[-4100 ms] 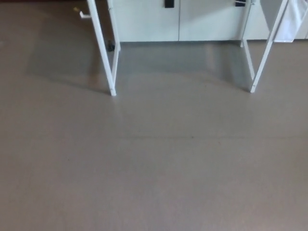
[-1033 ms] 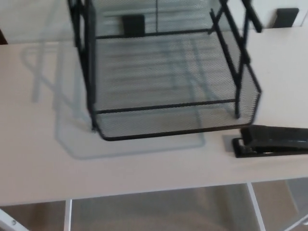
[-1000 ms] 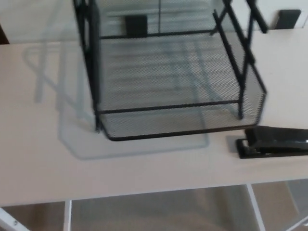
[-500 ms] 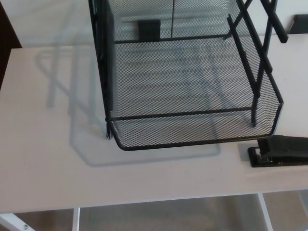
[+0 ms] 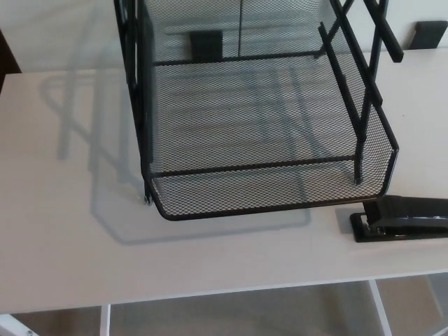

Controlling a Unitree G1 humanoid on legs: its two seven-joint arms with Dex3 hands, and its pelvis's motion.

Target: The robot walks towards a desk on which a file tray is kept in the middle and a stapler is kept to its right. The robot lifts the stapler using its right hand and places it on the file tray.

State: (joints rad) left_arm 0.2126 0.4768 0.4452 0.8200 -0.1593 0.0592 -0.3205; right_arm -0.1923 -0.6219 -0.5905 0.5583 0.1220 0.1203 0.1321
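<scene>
Closing out the approach step, I'd say: the camera looks down on the desk (image 5: 70,238) from right at its near edge, and no reach has begun. Neither the left hand nor the right hand is in frame, so I can't tell how the fingers stand. The file tray (image 5: 280,183) is black wire mesh, sits mid-desk, and has nothing on its bottom shelf. The stapler (image 5: 402,218) lies flat on the desk just beside the tray's front right corner, long axis running across, its far end cut off by the picture's right edge. I can't tell if it touches the tray's lip. Next move, as I read it: bring the right hand in from the right with fingers apart, close on the stapler's body, and lift it clear of the front lip. Then carry it left and set it down on the mesh floor. Watch the side struts (image 5: 371,98) on the tray's right. Coming in over the front looks cleaner than coming over the side. Part of the stapler is out of frame, so the grasp point may need a small view shift.
</scene>
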